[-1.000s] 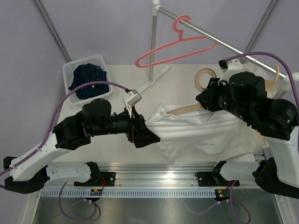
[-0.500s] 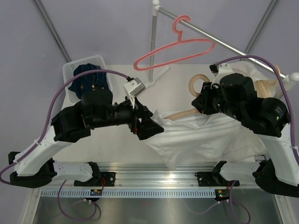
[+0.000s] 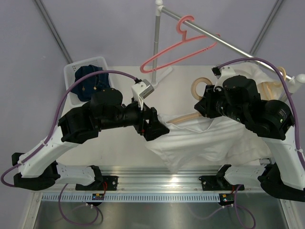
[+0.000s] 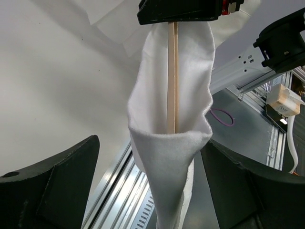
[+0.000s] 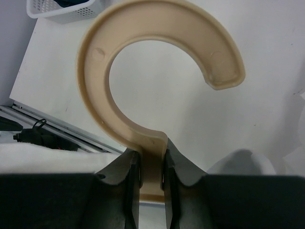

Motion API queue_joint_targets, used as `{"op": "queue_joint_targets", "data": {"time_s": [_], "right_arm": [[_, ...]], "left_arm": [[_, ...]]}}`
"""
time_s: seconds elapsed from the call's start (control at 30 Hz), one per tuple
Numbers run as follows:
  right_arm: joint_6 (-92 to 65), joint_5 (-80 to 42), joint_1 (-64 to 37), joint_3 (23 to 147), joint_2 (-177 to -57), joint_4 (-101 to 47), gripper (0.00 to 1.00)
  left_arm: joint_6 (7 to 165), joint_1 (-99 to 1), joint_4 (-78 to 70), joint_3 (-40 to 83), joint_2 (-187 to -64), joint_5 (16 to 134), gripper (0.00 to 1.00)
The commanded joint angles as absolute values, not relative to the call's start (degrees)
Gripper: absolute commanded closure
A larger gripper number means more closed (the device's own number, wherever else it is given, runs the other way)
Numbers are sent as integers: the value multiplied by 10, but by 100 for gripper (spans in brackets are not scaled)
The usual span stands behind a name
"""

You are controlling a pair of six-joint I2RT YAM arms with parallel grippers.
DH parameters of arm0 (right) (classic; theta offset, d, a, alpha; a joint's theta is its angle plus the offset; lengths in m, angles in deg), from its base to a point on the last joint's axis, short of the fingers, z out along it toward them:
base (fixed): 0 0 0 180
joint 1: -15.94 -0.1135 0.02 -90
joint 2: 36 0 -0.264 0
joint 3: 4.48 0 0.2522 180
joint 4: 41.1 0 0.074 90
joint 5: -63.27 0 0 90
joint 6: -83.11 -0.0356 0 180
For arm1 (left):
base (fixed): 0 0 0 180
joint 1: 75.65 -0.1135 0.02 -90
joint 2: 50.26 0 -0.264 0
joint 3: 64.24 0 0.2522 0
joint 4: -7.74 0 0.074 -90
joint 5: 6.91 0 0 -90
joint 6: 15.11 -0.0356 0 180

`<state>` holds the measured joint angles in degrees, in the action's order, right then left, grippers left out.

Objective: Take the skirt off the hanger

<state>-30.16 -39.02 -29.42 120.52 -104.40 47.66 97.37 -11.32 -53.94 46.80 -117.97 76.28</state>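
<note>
Reporting the task as unfinished: the skirt [image 3: 205,140] is still on the hanger [image 5: 143,71]. It is draped along the hanger's bar and sags below it toward the bench [image 3: 109,152].

Right side: my right fingers [image 5: 114,183] are closed tight on the neck of the hanger, just below its hook. The hook curls free above them, and nothing else is in that grip.

Left side: my left fingers [image 4: 52,186] stand wide apart and hold nothing. The far end of the hanger, wrapped in cloth, hangs between them without touching either one. The left wrist view shows the thin bar running down inside a pocket of white fabric.

Judgement: one end of the hanger is secured and nothing has been pulled off yet. What remains is to take hold of the cloth at the free end, draw it off the bar, and get the whole skirt clear of the hanger.

Not verified:
- The right arm's body covers the part of the skirt lying beyond the hook in the overhead view.
- I cannot see any clips or loops fastening the cloth to the bar.
- I cannot tell whether the lowest fold of the skirt rests on the bench or hangs just above it.
</note>
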Motion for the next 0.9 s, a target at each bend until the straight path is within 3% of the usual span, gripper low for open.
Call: {"op": "queue_joint_targets", "data": {"time_s": [0.0, 0.2, 0.4, 0.67, 0.77, 0.8, 0.87], "right_arm": [[-312, -376, -291, 1200, -1033, 448, 100], [-312, -375, -290, 1198, -1033, 449, 100], [-314, -374, -291, 1195, -1028, 448, 100], [-318, -374, -290, 1173, -1018, 445, 100], [-319, -375, -290, 1169, -1017, 446, 100], [-318, -377, -290, 1169, -1016, 447, 100], [-318, -378, -290, 1169, -1015, 448, 100]], "left_arm": [[969, -113, -509, 481, -1172, 780, 14], [974, -113, -500, 477, -1170, 782, 19], [978, -113, -496, 473, -1168, 789, 37], [982, -114, -486, 464, -1155, 803, 44], [984, -114, -488, 463, -1156, 800, 70], [985, -115, -489, 462, -1155, 801, 88], [986, -115, -493, 461, -1155, 804, 97]]}}
